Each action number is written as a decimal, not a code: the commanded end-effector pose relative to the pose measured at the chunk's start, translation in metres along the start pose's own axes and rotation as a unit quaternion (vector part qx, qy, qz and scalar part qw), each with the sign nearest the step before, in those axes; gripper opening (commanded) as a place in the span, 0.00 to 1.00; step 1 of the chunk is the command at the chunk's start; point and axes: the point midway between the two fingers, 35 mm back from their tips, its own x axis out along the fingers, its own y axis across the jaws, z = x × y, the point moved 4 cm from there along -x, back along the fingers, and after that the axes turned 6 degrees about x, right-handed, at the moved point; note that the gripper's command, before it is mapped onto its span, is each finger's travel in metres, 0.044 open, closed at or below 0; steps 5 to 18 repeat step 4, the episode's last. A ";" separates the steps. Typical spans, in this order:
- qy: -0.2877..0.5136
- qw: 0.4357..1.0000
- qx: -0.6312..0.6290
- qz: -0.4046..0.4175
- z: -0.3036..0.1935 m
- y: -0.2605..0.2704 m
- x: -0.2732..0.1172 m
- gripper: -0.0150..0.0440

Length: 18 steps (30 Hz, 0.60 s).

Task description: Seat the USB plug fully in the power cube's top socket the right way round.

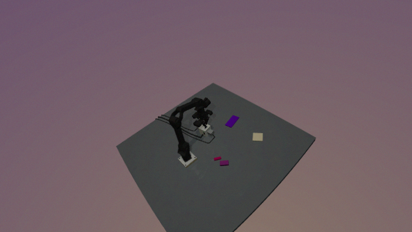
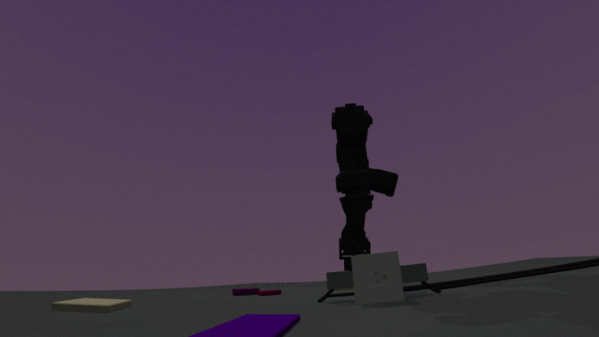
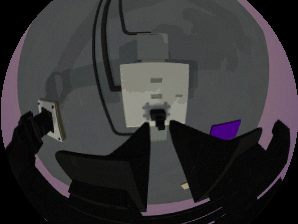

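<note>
The white power cube point(image 1: 201, 129) point(image 2: 378, 278) point(image 3: 137, 75) stands on the table, with slots in its top. The black USB plug point(image 3: 158, 114) sits upright at the socket near one edge of the cube's top, with a grey outline around it. Its depth and which way round it is cannot be told. My gripper point(image 3: 158, 125) points down over the cube. Its two black fingers are a little apart, open, with their tips at either side of the plug's near end in the wrist view. The fingertips are too dark to make out in the top and exterior views.
Grey blocks point(image 2: 414, 272) point(image 3: 152, 46) stick out from the cube's sides, and black cables point(image 2: 513, 275) point(image 3: 106, 50) run beside it. A purple slab point(image 1: 232, 121) point(image 2: 252, 325) point(image 3: 225, 129), cream pad point(image 1: 258, 136) point(image 2: 91, 304), red bar point(image 1: 217, 158) point(image 2: 269, 292) and magenta block point(image 1: 224, 163) point(image 2: 246, 292) lie apart.
</note>
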 end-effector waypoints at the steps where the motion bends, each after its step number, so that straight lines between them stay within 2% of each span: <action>1: 0.000 1.000 -0.001 -0.003 0.000 -0.001 -0.005 0.42; 18: 0.000 1.000 -0.001 -0.003 0.000 -0.001 -0.008 0.42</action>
